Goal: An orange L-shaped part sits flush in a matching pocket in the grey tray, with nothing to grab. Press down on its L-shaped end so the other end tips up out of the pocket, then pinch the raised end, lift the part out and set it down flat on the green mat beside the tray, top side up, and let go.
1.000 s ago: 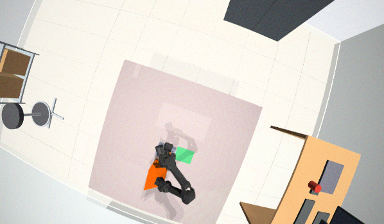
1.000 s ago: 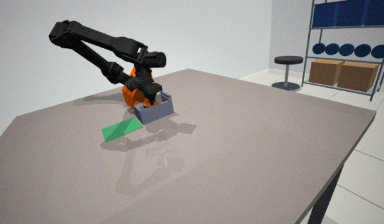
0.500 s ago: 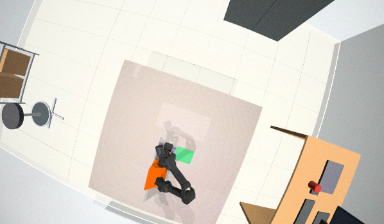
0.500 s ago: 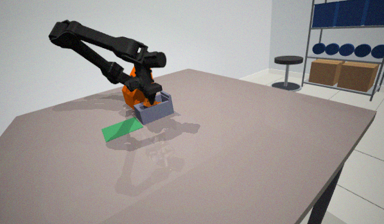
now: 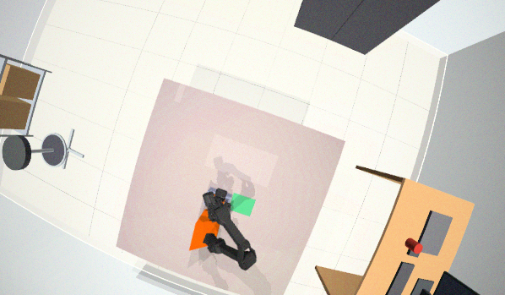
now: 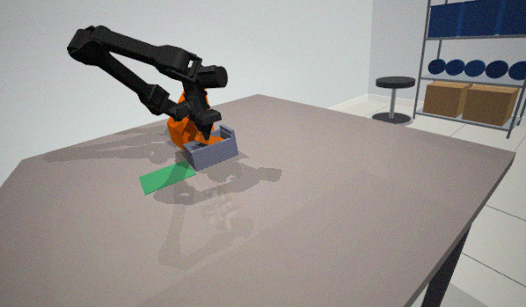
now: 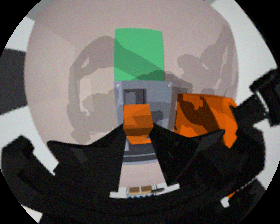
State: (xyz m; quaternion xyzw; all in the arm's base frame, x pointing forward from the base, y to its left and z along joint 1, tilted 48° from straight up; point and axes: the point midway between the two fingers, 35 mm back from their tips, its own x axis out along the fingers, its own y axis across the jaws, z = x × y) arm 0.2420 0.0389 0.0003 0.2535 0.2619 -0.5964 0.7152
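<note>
Evidently, one end effector [image 6: 207,135] [image 7: 136,124] grips one orange part [image 6: 215,140] [image 7: 138,118].

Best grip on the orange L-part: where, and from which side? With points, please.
Pinch the raised end of the orange part [image 6: 215,141] [image 7: 137,116] from above, one finger on each long side. It tips up out of the pocket in the grey tray [image 6: 215,153] [image 7: 163,107], so its side faces are exposed there. The gripper [image 6: 207,137] [image 7: 136,124] is closed on it that way.

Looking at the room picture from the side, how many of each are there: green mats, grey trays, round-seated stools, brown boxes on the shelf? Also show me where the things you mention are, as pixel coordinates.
Green mat [image 5: 243,204] [image 6: 167,178] [image 7: 139,52]: 1
Grey tray [image 6: 215,154] [image 7: 163,107]: 1
Stool [image 5: 16,152] [image 6: 395,83]: 1
Brown boxes [image 5: 22,82] [image 6: 491,105]: 2
Total: 5
</note>
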